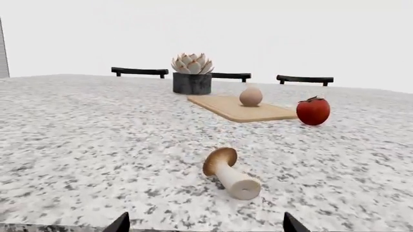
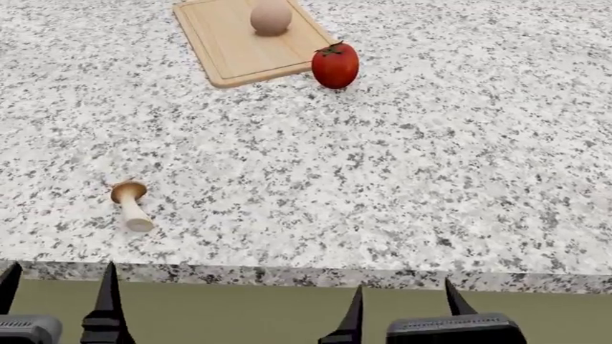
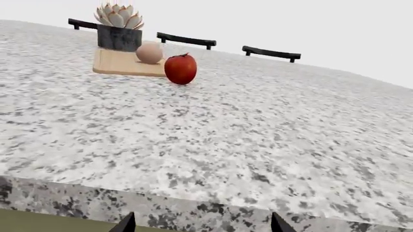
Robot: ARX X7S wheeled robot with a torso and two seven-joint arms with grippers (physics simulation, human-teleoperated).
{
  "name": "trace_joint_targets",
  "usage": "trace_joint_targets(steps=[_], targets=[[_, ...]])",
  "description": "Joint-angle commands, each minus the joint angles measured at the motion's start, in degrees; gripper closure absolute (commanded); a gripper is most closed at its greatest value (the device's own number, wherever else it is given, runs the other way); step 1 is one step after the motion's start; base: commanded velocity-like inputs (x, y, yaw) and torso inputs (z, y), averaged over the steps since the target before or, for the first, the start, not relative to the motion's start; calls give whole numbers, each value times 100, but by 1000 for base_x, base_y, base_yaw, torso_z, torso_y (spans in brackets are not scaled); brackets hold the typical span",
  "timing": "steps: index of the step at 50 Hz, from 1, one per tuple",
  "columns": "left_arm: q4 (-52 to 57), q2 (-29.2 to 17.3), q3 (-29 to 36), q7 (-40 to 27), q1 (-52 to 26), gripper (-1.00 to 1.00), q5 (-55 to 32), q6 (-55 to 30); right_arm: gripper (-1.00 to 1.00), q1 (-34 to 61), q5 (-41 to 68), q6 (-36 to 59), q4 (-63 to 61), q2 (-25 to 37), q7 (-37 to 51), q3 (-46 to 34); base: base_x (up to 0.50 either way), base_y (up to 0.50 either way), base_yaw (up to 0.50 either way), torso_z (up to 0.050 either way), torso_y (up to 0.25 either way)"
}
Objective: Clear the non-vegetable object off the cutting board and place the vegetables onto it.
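Observation:
The pale beige egg-like lump (image 2: pixel 271 16) (image 1: pixel 251 96) (image 3: pixel 149 52) rests on the light wooden cutting board (image 2: pixel 229 50) (image 1: pixel 232 108) (image 3: pixel 116 65) at the far side of the granite counter. A red tomato (image 2: pixel 335 65) (image 1: pixel 313 110) (image 3: pixel 181 68) stands on the counter just off the board's near right corner. The mushroom (image 2: pixel 130 206) (image 1: pixel 230 173) lies on its side near the front left, cap pointing away. My left gripper (image 2: pixel 59 287) (image 1: pixel 206 223) and right gripper (image 2: pixel 403 301) (image 3: pixel 202 223) are both open and empty, in front of the counter's edge.
A potted succulent (image 1: pixel 191 73) (image 3: pixel 118 26) stands right behind the board. Dark chair backs (image 1: pixel 139 71) (image 3: pixel 271 52) line the counter's far side. The counter's front edge (image 2: pixel 306 276) runs just ahead of both grippers.

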Motion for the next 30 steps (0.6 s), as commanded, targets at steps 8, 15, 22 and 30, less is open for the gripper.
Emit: trace_joint_targets(steps=[8, 15, 22, 30], targets=[[1969, -806, -918, -540, -1337, -100, -1482, -3242, -100, 1560, 181, 3432, -1891, 514, -381, -164, 0, 0, 0, 0, 0], [1831, -1099, -1040, -462, -2084, -100, -1775, -3769, -100, 2339, 357, 4161, -1879, 724, -681, -200, 0, 0, 0, 0, 0], [1481, -1367, -861, -296, -2941, -100, -1893, -4202, -100, 3087, 584, 4525, -1535, 848, -1058, -43, 0, 0, 0, 0, 0], [883, -1512, -820, -23, -3552, -100, -1972, -4274, -100, 4198, 904, 5130, -988, 872, -1509, 175, 0, 0, 0, 0, 0]])
